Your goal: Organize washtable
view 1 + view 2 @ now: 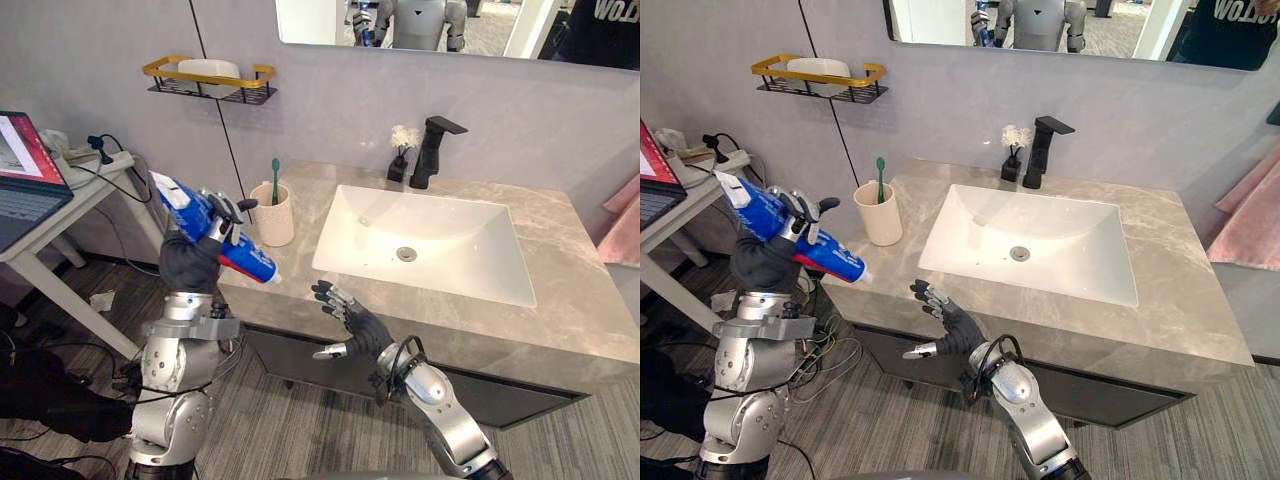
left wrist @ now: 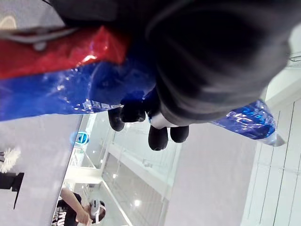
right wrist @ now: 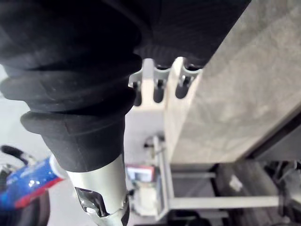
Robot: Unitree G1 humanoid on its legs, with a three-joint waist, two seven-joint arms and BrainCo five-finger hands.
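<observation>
Gripping the blue-and-red toothpaste tube [image 1: 197, 212] in curled fingers, our left hand [image 1: 190, 262] holds it tilted just beside the cup [image 1: 273, 218] with the green toothbrush [image 1: 275, 178]; our right hand [image 1: 358, 325] hovers spread before the counter [image 1: 570, 320].

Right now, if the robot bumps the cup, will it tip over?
Maybe. The cup is taller than wide and stands near the counter edge, so a hard bump could tip it. The toothbrush sticking out would likely rattle or fall out. The cup looks hard, perhaps breakable.
</observation>
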